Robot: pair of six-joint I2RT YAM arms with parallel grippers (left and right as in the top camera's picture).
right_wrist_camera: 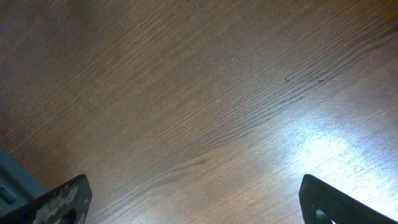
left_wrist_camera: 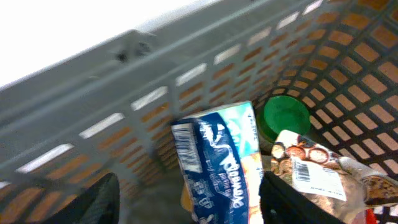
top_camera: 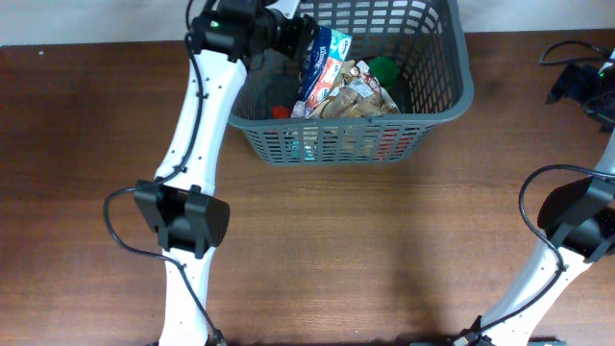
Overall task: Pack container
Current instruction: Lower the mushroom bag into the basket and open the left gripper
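Well, from overhead I see the container (top_camera: 338, 144) at the top centre of the frame, standing on the brown wooden surface (top_camera: 384, 250). My left arm reaches up the left side of the picture, and its pincer (top_camera: 300, 40) sits over the container's upper left corner, right at a blue packet (top_camera: 323, 56) that stands on end inside. Beside the packet lies a clear bag (top_camera: 357, 98) of something brown, with a green lid (top_camera: 384, 67) past it and a bit of red (top_camera: 281, 111) near the front wall. The right arm comes up the right edge of the frame, well apart from the container.

On the left wrist view I am looking down into the container, its slotted wall (left_wrist_camera: 124, 118) running across the upper half. The left pincer (left_wrist_camera: 186, 208) is apart: one finger (left_wrist_camera: 93, 202) at the lower left, the other at the lower right. The blue packet (left_wrist_camera: 217, 162) stands between them, with a clear gap on the left side, so it is not clamped. The clear bag (left_wrist_camera: 317, 171) is at the right and the green lid (left_wrist_camera: 286, 118) above it.

On the right wrist view I get bare surface (right_wrist_camera: 199, 93) with a bright glare at the lower right. The right pincer (right_wrist_camera: 193, 205) is wide apart, its tips in the two bottom corners, with nothing between them. A grey-blue edge (right_wrist_camera: 11, 180) shows at the lower left; I cannot tell what it is.
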